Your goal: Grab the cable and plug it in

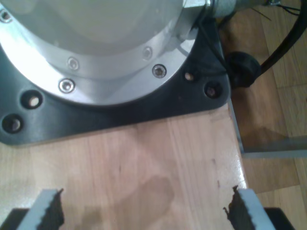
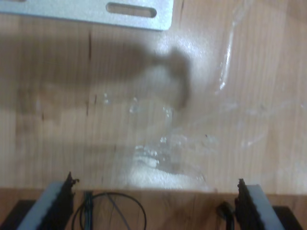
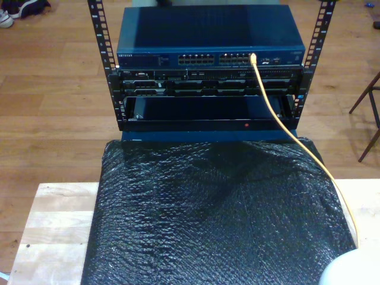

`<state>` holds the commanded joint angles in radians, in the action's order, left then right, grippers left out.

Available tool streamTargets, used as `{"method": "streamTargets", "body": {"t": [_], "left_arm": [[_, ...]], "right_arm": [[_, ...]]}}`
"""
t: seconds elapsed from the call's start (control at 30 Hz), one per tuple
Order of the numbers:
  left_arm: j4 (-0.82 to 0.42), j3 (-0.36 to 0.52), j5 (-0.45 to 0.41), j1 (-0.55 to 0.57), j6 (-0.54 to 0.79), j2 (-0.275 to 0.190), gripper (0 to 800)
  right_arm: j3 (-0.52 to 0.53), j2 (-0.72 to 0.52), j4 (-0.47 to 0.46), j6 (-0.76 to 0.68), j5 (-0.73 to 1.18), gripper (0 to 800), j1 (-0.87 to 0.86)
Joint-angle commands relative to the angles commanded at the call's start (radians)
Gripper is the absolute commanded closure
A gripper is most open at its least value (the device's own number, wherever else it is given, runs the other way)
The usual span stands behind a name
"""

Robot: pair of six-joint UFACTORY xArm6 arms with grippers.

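Observation:
The yellow-orange cable (image 3: 279, 119) has its upper end in a port (image 3: 253, 57) of the blue switch (image 3: 208, 38). From there it runs down across the black bubble-wrap sheet (image 3: 214, 219) toward the exterior view's lower right. My first gripper (image 1: 144, 211) is open over bare wood, with nothing between its toothed fingers (image 1: 48, 208). It faces an arm's silver base flange (image 1: 96, 48) on a black plate (image 1: 120, 115). My second gripper (image 2: 153, 206) is also open, with nothing in it, above a wooden tabletop (image 2: 57, 134) near its edge.
The switch sits in a black rack (image 3: 208, 89) standing on a wood floor. A slotted metal bracket (image 2: 129, 12) and clear wrinkled film (image 2: 168, 153) lie ahead of the second gripper. Thin black wires (image 2: 110, 211) hang below that table edge. An arm's pale rounded part (image 3: 350, 270) shows at the exterior view's lower right.

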<state>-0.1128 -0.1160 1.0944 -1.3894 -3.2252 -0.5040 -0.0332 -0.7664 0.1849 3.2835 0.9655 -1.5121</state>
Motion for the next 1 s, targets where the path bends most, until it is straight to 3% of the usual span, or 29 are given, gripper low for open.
{"method": "streamTargets", "body": {"t": [0.63, 1.0], "left_arm": [[0.000, 0.000, 0.000, 0.000, 0.000, 0.000, 0], [0.000, 0.000, 0.000, 0.000, 0.000, 0.000, 0]], "right_arm": [[0.034, 0.095, 0.000, 0.000, -0.069, 1, 0.000], [0.055, 0.089, 0.002, -0.003, -0.121, 0, -0.003]]}}
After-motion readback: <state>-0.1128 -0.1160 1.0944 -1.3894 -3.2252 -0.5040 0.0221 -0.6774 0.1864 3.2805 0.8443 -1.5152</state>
